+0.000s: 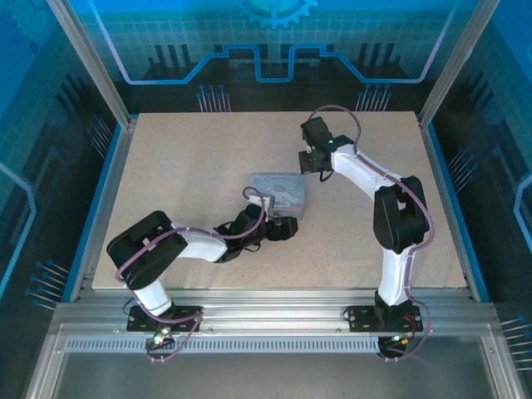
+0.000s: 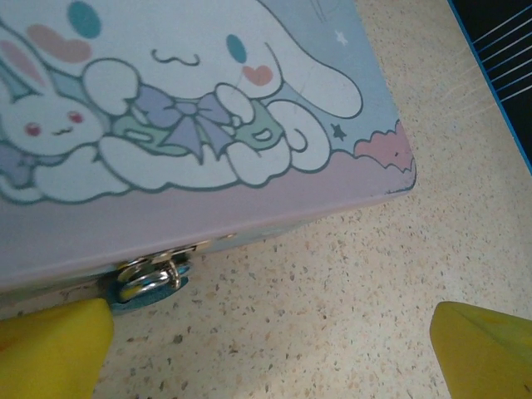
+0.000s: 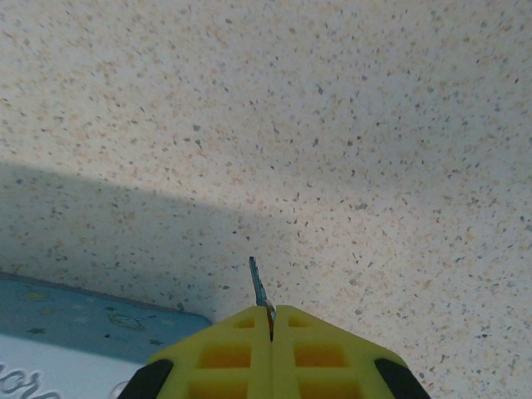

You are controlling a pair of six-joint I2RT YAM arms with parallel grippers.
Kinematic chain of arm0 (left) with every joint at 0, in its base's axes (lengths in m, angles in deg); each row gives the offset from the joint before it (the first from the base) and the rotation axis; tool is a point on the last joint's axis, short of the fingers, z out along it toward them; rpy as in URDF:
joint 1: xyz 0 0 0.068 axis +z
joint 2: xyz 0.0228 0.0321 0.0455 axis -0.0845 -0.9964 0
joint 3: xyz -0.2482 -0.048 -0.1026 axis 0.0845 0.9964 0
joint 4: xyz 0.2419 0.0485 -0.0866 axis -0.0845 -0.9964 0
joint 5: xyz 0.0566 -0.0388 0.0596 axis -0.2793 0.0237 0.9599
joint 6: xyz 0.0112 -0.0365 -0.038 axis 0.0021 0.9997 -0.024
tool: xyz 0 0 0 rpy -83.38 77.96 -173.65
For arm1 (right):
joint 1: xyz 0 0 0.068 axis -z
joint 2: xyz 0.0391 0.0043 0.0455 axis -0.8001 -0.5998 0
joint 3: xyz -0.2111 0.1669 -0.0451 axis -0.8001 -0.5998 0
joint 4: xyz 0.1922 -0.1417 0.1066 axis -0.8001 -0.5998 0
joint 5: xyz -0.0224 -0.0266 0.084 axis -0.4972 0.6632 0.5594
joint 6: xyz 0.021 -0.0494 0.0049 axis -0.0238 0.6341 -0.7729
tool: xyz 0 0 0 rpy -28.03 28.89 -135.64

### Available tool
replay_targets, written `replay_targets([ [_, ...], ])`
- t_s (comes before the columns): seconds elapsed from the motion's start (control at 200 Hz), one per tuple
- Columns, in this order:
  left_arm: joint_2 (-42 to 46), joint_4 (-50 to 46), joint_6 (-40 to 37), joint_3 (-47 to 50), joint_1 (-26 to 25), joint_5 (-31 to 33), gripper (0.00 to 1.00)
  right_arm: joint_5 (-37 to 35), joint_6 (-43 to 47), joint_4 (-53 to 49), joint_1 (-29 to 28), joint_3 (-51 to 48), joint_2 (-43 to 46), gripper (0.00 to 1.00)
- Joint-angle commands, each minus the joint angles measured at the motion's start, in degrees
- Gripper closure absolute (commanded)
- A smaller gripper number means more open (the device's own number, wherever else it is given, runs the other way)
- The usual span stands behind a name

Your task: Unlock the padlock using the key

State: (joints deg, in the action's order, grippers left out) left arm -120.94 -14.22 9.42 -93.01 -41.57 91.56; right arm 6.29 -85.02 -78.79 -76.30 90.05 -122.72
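The padlock (image 2: 148, 281) hangs from the clasp on the front edge of the pale blue tin (image 2: 208, 108), with a silver shackle and a bluish body. My left gripper (image 2: 270, 357) is open, low over the table in front of the tin. Its left yellow fingertip (image 2: 50, 349) sits just beside the padlock, and nothing lies between the fingers. From above, the left gripper (image 1: 283, 226) is at the near side of the tin (image 1: 278, 193). My right gripper (image 3: 272, 320) is shut on the key (image 3: 258, 284), whose thin blade sticks out past the fingertips above the table.
In the right wrist view a corner of the tin (image 3: 83, 320) lies at the lower left. The speckled tabletop (image 1: 183, 166) is bordered by a blue rim and metal frame posts. From above, the right gripper (image 1: 314, 162) hovers just behind and right of the tin.
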Motion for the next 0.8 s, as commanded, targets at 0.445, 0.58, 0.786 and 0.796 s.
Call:
replay_targets([
  [0.445,-4.44,-1.06,-8.26,-5.2,-4.26,11.68,0.01,3.2,-0.62,0.86,0.61,-2.53,-1.47,1.0],
  [0.58,-5.78,-3.33,-7.41,-7.23,-4.39,11.6,0.01,3.47,-0.88,1.45,0.17,-3.06,-1.04,1.0],
  [0.786,-7.14,-1.72,-7.12,-7.63,-4.62,8.79,0.07,3.81,-0.8,1.65,0.11,-3.35,-0.61,1.0],
  [0.796,-7.14,-1.38,-7.13,-7.47,-4.6,8.56,0.08,3.82,-0.8,1.69,0.06,-3.37,-0.59,1.0],
])
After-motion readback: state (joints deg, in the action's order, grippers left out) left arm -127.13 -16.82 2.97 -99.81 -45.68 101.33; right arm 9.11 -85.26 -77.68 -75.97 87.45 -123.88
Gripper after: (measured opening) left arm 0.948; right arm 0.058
